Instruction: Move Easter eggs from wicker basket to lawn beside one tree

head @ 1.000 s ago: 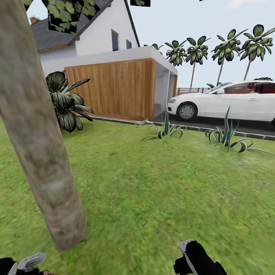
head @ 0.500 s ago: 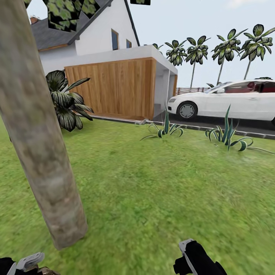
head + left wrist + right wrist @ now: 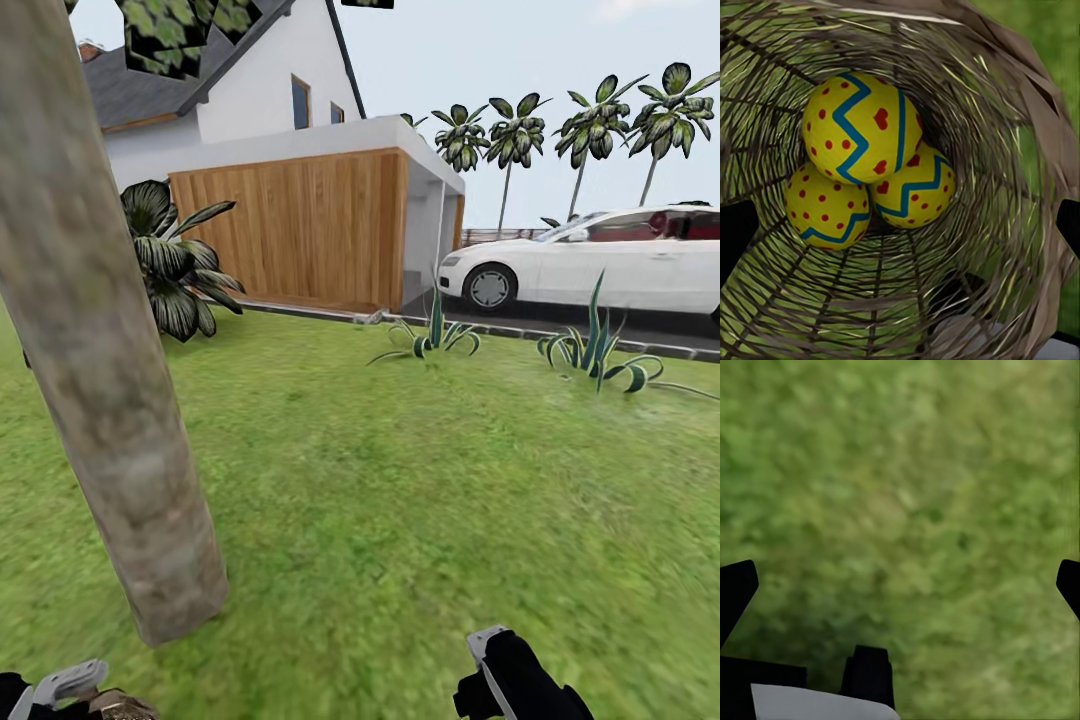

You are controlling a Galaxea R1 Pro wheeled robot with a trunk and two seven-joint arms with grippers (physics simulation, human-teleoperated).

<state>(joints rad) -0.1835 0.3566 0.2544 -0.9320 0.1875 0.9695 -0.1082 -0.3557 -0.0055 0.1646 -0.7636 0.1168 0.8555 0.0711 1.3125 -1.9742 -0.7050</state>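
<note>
The right gripper (image 3: 900, 585) stays spread wide over bare lawn (image 3: 907, 495); whether the left's jaws clasp the wicker basket (image 3: 1020, 150) I cannot tell. Three Easter eggs (image 3: 862, 127) sit inside. The head view has shifted slightly.

Head camera is looking forward and slightly down over the lawn (image 3: 420, 480), tree (image 3: 110, 400) close ahead of the left arm. Left wrist camera is peering straight into the wicker basket (image 3: 1020, 150), very near. Right wrist camera is facing the same lawn (image 3: 900, 495), close beyond its fingertips.
</note>
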